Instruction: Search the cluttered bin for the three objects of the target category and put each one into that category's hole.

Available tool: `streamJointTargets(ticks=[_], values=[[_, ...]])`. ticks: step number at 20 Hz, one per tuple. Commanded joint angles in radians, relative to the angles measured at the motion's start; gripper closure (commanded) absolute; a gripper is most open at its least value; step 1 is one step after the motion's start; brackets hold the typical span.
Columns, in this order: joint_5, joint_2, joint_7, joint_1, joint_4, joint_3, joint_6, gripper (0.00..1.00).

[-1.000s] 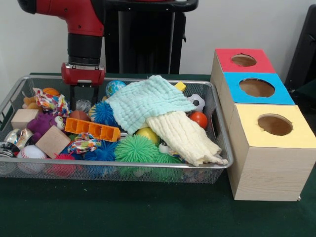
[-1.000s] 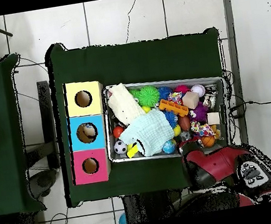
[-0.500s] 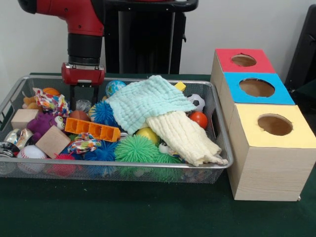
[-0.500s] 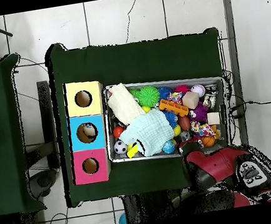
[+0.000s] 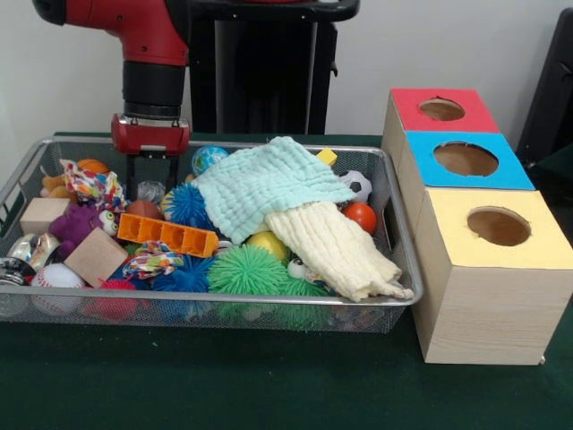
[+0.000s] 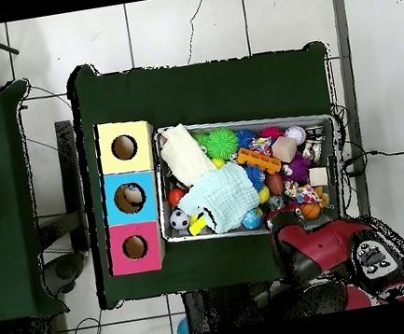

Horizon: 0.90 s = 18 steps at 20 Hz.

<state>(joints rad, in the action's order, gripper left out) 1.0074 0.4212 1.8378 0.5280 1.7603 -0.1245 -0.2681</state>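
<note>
Gripper [image 5: 149,184] poised over the far-left part of the wire bin [image 5: 398,233], jaws spread and empty.

Both black fingers [image 5: 132,177] hang down among the clutter with a clear gap between them, holding nothing. Which category is wanted cannot be told from the scene, so the target is a guess; balls abound. A small dark ball [image 5: 151,191] sits right below the jaws, a blue spiky ball [image 5: 189,204] just to the picture's right, and an orange grid block [image 5: 167,234] lies nearer the camera, its long axis across the bin. The three-holed box [image 5: 466,159] stands close by, just beyond the bin's opposite end.
</note>
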Motion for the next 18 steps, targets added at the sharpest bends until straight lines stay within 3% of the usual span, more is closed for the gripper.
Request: streamJointTargets(ticks=[1, 18], values=[[-0.048, -0.13, 0.078, -0.013, -0.117, 0.014, -0.018, 0.0], [-0.085, -0.178, 0.071, -0.028, -0.146, -0.011, -0.059, 0.0]])
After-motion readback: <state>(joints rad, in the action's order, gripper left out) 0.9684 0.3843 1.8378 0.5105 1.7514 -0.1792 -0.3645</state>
